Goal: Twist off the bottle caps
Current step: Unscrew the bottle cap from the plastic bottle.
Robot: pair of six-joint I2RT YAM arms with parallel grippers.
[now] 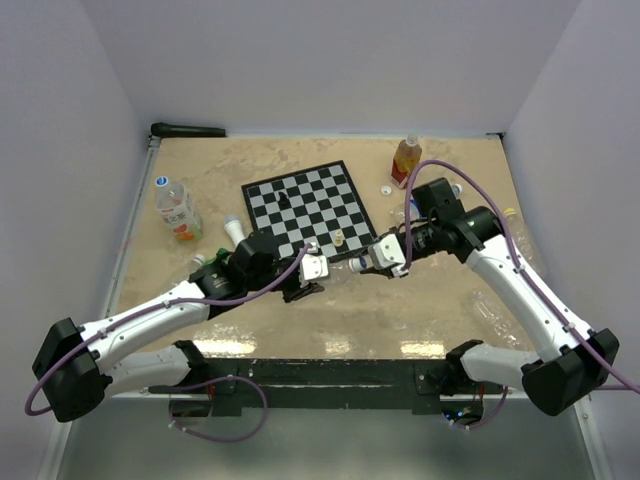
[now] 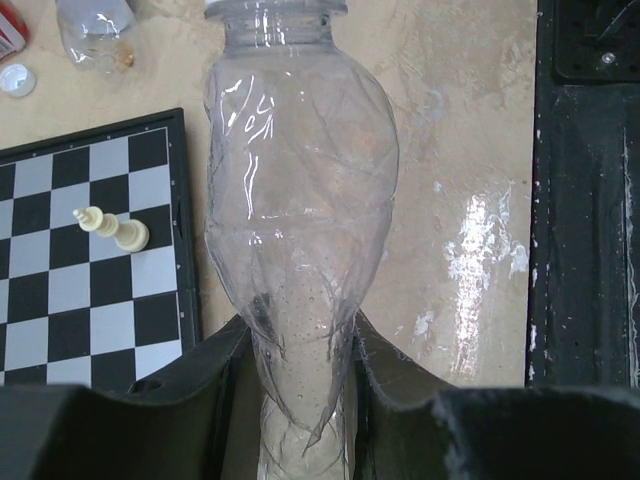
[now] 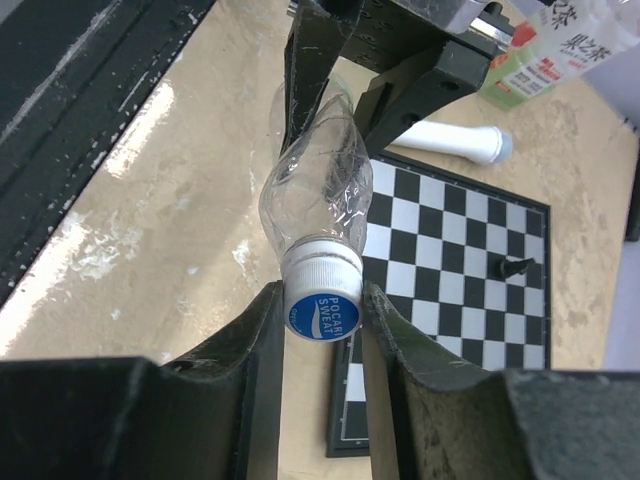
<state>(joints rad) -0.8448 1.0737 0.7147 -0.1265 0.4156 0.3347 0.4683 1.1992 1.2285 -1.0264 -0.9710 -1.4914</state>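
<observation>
Your right claw (image 3: 322,318) is clamped on the blue-and-white cap (image 3: 322,300), with one finger on each side of it. The cap sits on the neck of the clear bottle (image 3: 315,190). Your left claw (image 2: 300,400) is closed on that crumpled bottle's lower body, above the counter (image 2: 470,150). Beyond the left claw lies the chessboard (image 2: 90,300) with a cream chess piece (image 2: 112,230) on it. Farther out past the board is a loose white cap (image 2: 17,80).

Clear thin crinkled plastic bottle (image 2: 300,200) with glossy highlights, ribbed white plastic cap (image 3: 322,292) with smooth blue printed top, matt black plastic jaws with rough edges, beige mottled stone-look worktop (image 2: 470,120) with shiny glare patches, smooth cream chess piece (image 2: 112,230), smooth low-sheen chessboard (image 2: 60,320)
</observation>
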